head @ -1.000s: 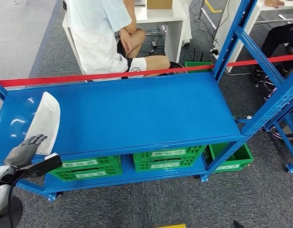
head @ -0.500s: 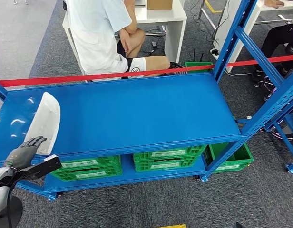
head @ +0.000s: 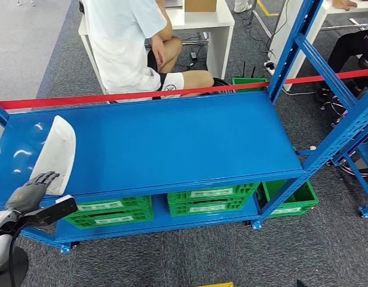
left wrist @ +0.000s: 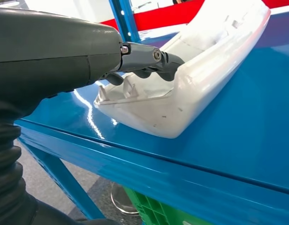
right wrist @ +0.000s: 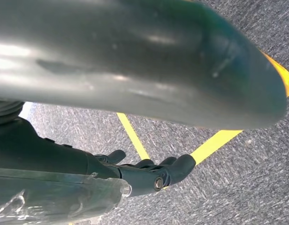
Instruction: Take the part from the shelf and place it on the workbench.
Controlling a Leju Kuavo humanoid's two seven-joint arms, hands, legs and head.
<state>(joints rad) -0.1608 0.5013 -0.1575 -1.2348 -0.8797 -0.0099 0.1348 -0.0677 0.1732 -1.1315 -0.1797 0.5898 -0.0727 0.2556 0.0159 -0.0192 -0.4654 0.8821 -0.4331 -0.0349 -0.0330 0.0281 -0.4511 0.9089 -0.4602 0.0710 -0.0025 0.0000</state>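
One white part (head: 57,152) lies at shelf (head: 173,143) front-left edge | left hand (head: 31,190) fingers (left wrist: 150,58) spread, tips over part's near rim | step: reaching, unlifted | next: close fingers, lift clear.

A white part (head: 57,150) lies on the blue shelf (head: 173,143).

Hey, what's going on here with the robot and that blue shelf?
The robot is reaching for a white plastic part lying near the left end of the blue shelf. Its left hand is at the part's near end, with its fingers on the edge in the left wrist view, but the part rests on the shelf and is not lifted. The right hand hangs over the carpeted floor, holding nothing. A person sits behind the shelf.
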